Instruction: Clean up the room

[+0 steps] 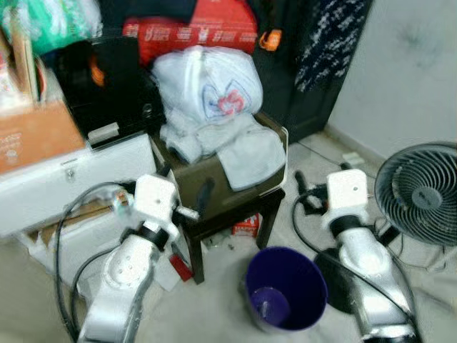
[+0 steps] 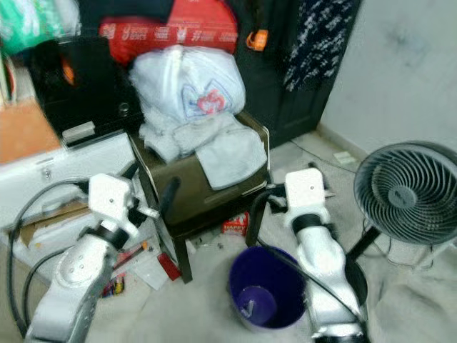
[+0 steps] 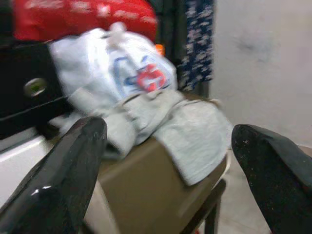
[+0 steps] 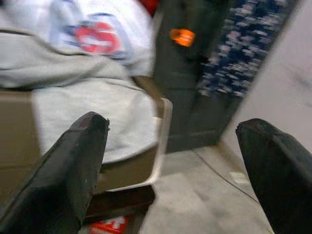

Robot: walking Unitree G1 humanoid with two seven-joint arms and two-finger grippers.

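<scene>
Clothes lie heaped on a brown case, above a purple bucket on the floor. Left wrist view: left gripper, jaws released, faces the pile. Right wrist view: right gripper, jaws released, beside the case's edge.
</scene>
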